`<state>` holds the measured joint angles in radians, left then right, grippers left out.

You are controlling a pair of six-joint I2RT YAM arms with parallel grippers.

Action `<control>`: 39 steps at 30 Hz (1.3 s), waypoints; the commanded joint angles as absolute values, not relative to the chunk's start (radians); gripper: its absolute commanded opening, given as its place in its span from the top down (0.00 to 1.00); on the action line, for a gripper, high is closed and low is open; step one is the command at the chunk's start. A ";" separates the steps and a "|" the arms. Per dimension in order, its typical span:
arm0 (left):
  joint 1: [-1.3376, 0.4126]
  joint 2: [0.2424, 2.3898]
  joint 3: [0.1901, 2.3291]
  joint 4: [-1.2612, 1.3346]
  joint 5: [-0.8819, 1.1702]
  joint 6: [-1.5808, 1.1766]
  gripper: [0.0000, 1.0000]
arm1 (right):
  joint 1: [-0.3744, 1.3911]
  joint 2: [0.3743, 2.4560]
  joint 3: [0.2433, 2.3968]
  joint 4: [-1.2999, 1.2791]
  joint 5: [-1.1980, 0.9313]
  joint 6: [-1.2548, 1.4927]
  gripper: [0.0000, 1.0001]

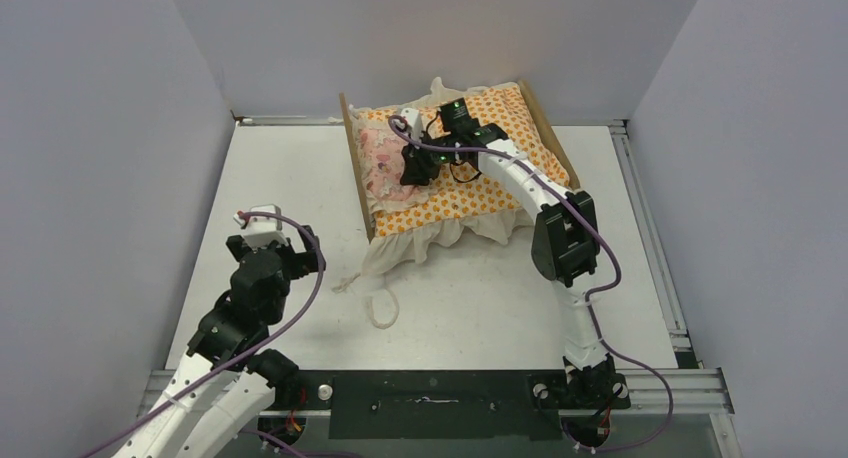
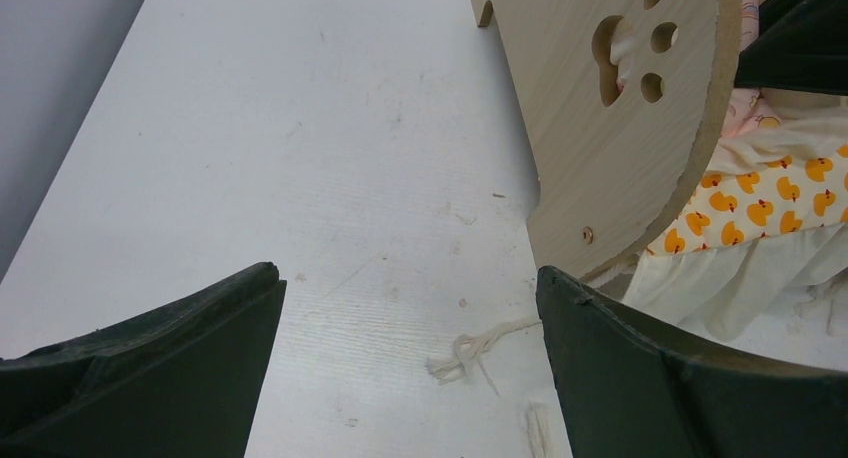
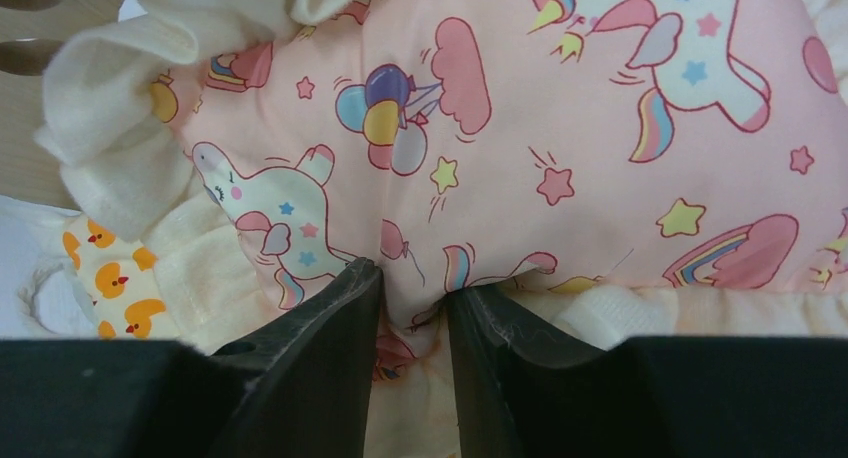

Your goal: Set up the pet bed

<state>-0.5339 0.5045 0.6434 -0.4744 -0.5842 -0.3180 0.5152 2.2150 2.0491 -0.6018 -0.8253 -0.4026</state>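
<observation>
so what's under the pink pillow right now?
The duck-print mattress, sitting in the pet bed. The right gripper pinches the pillow at its edge. The bed's base is covered, not visible.

Bright, even, diffuse light from above, faint soft shadows on matte white table [image 1: 300, 178], top view sharp edge to edge, left gripper [image 2: 410, 378] fingers [image 2: 150, 378] near-black, soft-edged, underexposed, pink pillow [image 3: 560, 128] print crisp, evenly lit.
</observation>
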 commanded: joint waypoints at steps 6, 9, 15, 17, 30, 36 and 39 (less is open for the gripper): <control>-0.528 0.443 0.746 -0.553 -0.537 -0.378 0.03 | 0.513 1.968 1.931 -0.484 -0.654 -0.347 0.41; -0.528 0.430 0.828 -0.652 -0.533 -0.394 0.03 | 0.502 1.852 1.835 -0.397 -0.579 -0.261 0.31; -0.528 0.397 1.011 -0.827 -0.551 -0.414 0.04 | 0.473 1.545 1.593 -0.289 -0.291 -0.096 0.06; -0.528 0.384 1.062 -0.888 -0.581 -0.424 0.04 | 0.464 1.420 1.471 -0.255 -0.167 -0.048 0.10; -0.528 0.145 1.115 -1.030 -0.712 -0.364 0.04 | 0.459 0.549 0.876 -0.463 0.487 0.209 0.10; -0.528 0.026 1.074 -0.992 -0.621 -0.306 0.04 | 0.460 0.241 0.782 -0.614 0.568 0.255 0.10; -0.528 0.010 1.062 -0.985 -0.604 -0.306 0.04 | 0.461 0.148 0.760 -0.612 0.595 0.268 0.10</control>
